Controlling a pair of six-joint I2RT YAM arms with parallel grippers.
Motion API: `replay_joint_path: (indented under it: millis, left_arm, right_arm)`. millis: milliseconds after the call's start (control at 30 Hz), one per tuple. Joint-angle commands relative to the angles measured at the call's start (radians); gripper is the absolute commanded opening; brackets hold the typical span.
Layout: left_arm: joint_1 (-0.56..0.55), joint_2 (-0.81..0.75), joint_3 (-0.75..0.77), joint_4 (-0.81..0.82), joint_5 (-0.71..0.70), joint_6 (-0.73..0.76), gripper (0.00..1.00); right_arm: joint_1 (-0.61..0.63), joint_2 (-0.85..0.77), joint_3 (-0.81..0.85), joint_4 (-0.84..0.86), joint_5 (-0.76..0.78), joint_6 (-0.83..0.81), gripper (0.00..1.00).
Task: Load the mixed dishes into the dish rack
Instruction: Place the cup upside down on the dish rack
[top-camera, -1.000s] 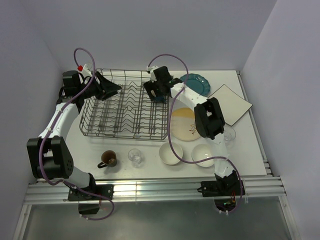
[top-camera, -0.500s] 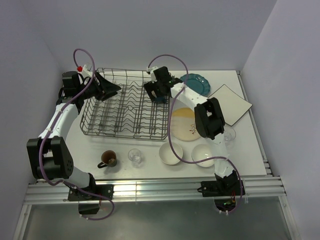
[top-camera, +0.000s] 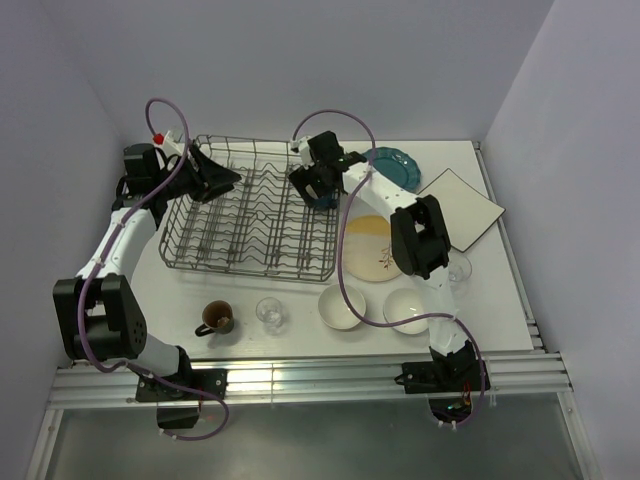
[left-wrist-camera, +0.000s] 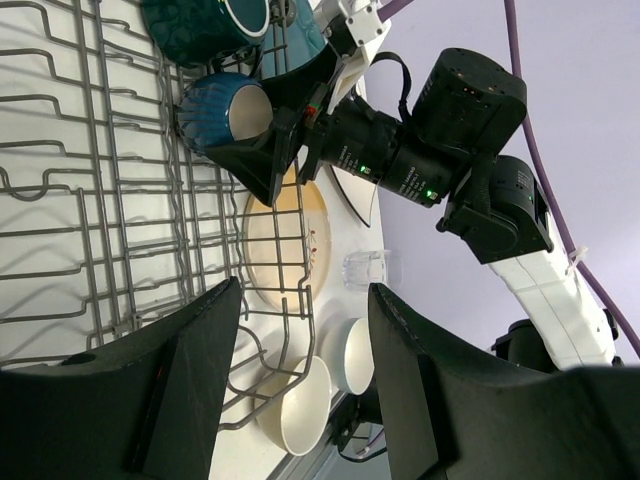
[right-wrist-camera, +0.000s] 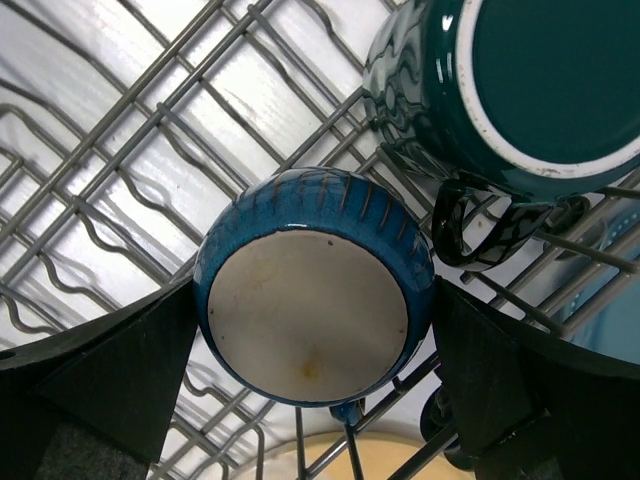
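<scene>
The right gripper (top-camera: 318, 185) is spread as wide as it goes over the dish rack (top-camera: 180, 240). Its two fingers stand on either side of the blue mug (right-wrist-camera: 315, 290), and we cannot tell whether they touch it. That mug sits mouth down on the wires, its long axis pointing straight up at the hand. Its wall is glossy, ribbed blue, and its flat cream base carries a brown fleck. Just beside it, out past one finger, a teal mug (right-wrist-camera: 520, 90) with a wavy relief also stands base up. The left gripper (left-wrist-camera: 305, 300) hangs partly open with nothing in it, well away from both mugs. Nearer us than the right hand, we count on the table one dark mug (top-camera: 217, 318), two glasses (top-camera: 270, 313), two white bowls (top-camera: 341, 307) and two plates: cream (top-camera: 372, 245) and white square (top-camera: 465, 208).
</scene>
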Motion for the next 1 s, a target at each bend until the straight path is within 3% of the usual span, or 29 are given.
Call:
replay_joint_path:
  millis: [0, 967]
  left_arm:
    - [0.005, -0.051, -0.009, 0.036, 0.011, 0.024, 0.6]
    - [0.019, -0.079, -0.024, 0.021, 0.011, 0.033, 0.6]
  right_arm:
    - [-0.019, -0.051, 0.059, -0.035, -0.008, -0.082, 1.0]
    - [-0.014, -0.054, 0.114, -0.061, -0.041, -0.201, 1.0]
